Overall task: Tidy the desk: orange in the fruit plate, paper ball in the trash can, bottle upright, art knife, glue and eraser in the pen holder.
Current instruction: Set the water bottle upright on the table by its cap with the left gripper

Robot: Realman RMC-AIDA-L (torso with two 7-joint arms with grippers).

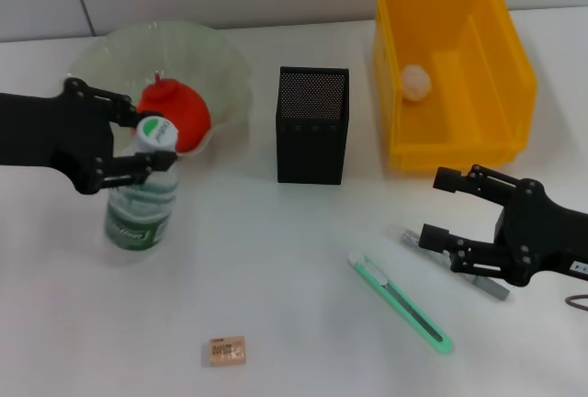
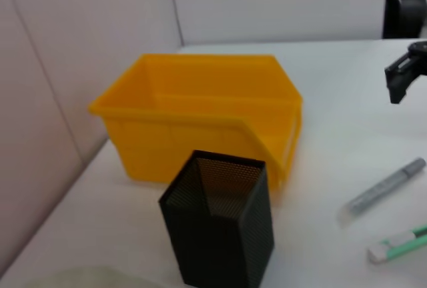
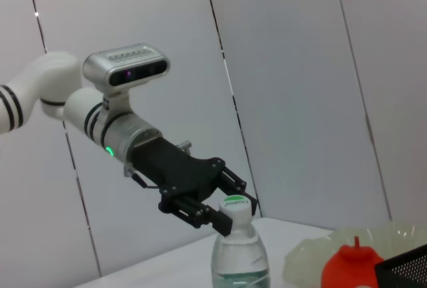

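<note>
Left gripper (image 1: 152, 147) fingers straddle neck of bottle (image 1: 141, 204), seemingly closed on it just under cap; bottle upright beside fruit plate (image 1: 230, 66), orange (image 1: 179, 112) inside. Right gripper (image 1: 441, 206) spread wide, empty, near glue (image 1: 459, 265) for pickup. Art knife (image 1: 401, 303), eraser (image 1: 224, 351) on desk; pen holder (image 1: 312, 126) central; paper ball (image 1: 416, 82) binned.

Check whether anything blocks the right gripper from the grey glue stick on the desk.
Nothing visible does. The right gripper is held high near the glue stick, its fingers open; the art knife lies apart, toward the robot's left.
</note>
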